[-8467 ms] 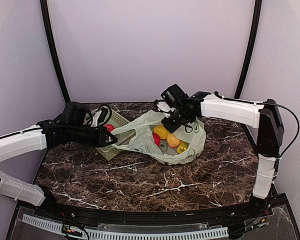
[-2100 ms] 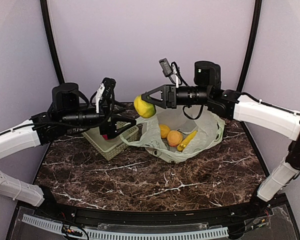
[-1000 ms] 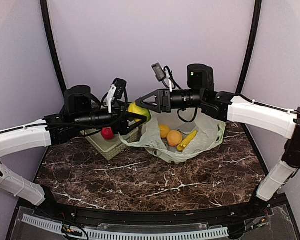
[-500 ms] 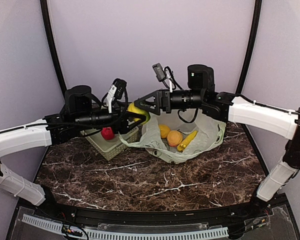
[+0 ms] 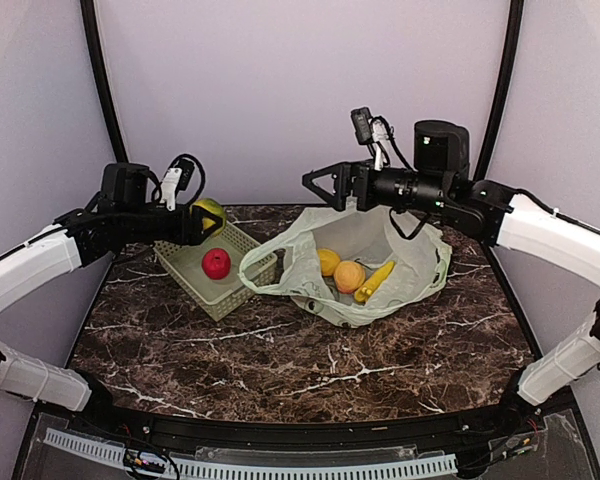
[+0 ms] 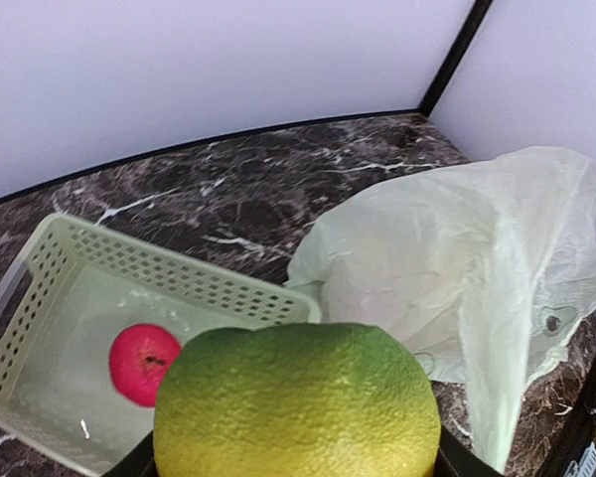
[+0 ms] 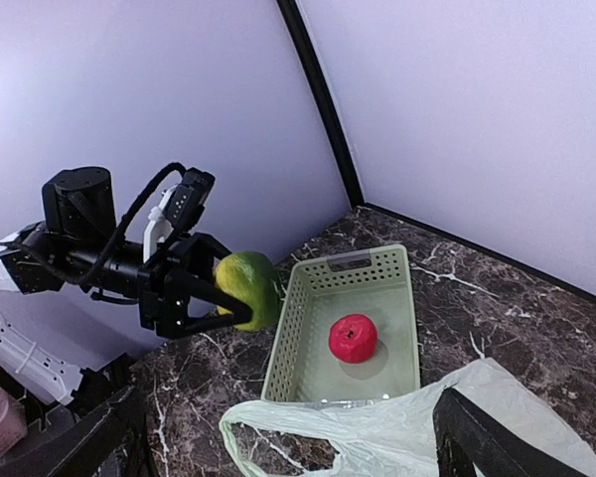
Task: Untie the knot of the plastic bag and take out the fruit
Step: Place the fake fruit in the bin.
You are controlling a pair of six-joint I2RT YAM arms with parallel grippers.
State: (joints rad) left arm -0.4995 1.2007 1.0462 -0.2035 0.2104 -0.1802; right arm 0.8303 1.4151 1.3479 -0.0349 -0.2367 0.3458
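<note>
- Left tool: closed on the yellow-green fruit, one finger on each side. It is raised off the tabletop at 10 o'clock in the top view.
- In the left wrist view, the yellow-green fruit fills the lower frame. The basket lies below it.
- Right tool: jaws spread wide, gripping nothing. It is held in the air at 12 o'clock, above the far edge of the plastic bag.
- Plastic bag: lies on the tabletop at 1 o'clock with its mouth open upward. One handle loop extends toward 9 o'clock and reaches the basket's near corner.
- Inside the bag: two orange fruits just beside each other, with a banana at their 3 o'clock side.
- Basket: pale green and perforated, at 10 o'clock on the tabletop. It contains one red apple.
</note>
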